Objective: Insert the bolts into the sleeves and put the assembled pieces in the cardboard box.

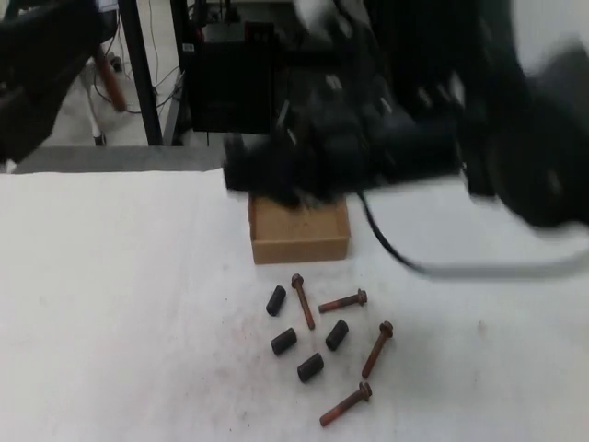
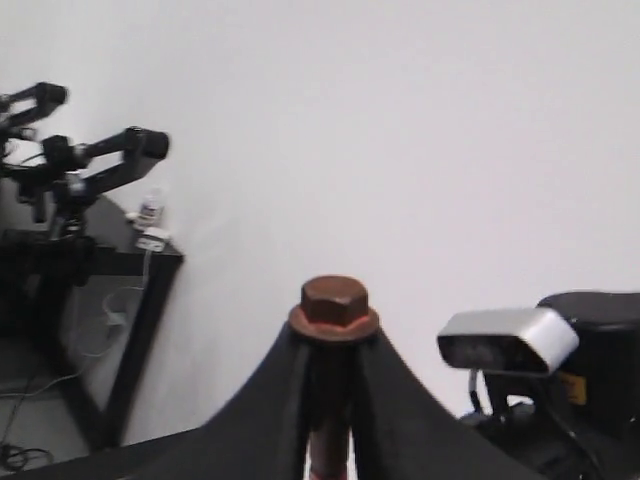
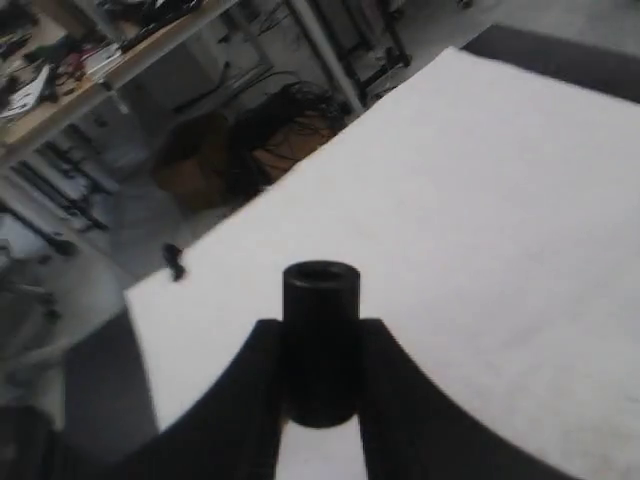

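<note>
Bolt: rusty brown, hex head with flange. It stands upright in the left gripper, whose black fingers are clamped on the shank just under the head. It is held up in the air in front of a white wall.

Sleeve: black, short tube with the open bore showing at its end. It is pinched between the right gripper fingers, jaws closed on its lower half, and held above the white bench cover.

High view: cardboard box sits open-topped on the bench, at mid-table. A blurred dark arm hangs over its back edge; I cannot tell which side it belongs to.

Just in front of the box are four loose bolts, all lying flat. Mixed in among them are four loose sleeves, also lying down, none touching the box.

A black cable trails over the bench to the right of the box.

Left wrist view also shows a silver camera on a black housing with a small yellow label, print too blurred to read. Other black robot arms sit on a dark table at the far side.
</note>
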You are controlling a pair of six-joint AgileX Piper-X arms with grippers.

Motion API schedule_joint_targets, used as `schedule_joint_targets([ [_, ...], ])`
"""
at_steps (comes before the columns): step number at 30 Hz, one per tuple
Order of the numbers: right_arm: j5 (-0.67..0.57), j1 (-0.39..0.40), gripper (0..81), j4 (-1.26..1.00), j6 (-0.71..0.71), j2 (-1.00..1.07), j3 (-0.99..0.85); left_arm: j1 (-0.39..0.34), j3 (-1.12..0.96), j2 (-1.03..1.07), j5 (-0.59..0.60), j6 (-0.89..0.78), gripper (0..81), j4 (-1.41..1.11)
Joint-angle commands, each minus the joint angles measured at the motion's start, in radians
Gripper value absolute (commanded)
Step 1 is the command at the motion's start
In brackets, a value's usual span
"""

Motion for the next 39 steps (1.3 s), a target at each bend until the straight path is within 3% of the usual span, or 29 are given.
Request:
schedule_joint_targets([
  [1,-0.078,-0.003,0.8,-0.106,0.035,-0.022,0.042,0.0,-0.01,0.077,0.123,-0.091,0.2,-0.179],
  [6,-0.135,0.001,0.8,-0.735,0.288,-0.029,0.299,0.001,-0.01,0.237,0.324,-0.249,0.2,-0.409],
  [10,-0.135,0.001,0.8,-1.017,0.316,-0.029,0.423,-0.018,-0.01,0.35,0.421,-0.283,0.2,-0.453],
  [14,-0.135,0.001,0.8,-0.977,0.316,-0.029,0.46,-0.094,-0.01,0.409,0.455,-0.279,0.2,-0.453],
  [18,-0.135,0.001,0.8,-0.868,0.263,-0.029,0.459,-0.202,-0.01,0.424,0.424,-0.234,0.2,-0.453],
  [21,-0.126,-0.002,0.8,-0.834,0.265,-0.029,0.459,-0.243,-0.01,0.424,0.401,-0.221,0.2,-0.451],
  [39,-0.128,-0.003,0.8,-0.798,0.317,-0.029,0.42,-0.254,0.061,0.424,0.434,-0.169,0.2,-0.391],
])
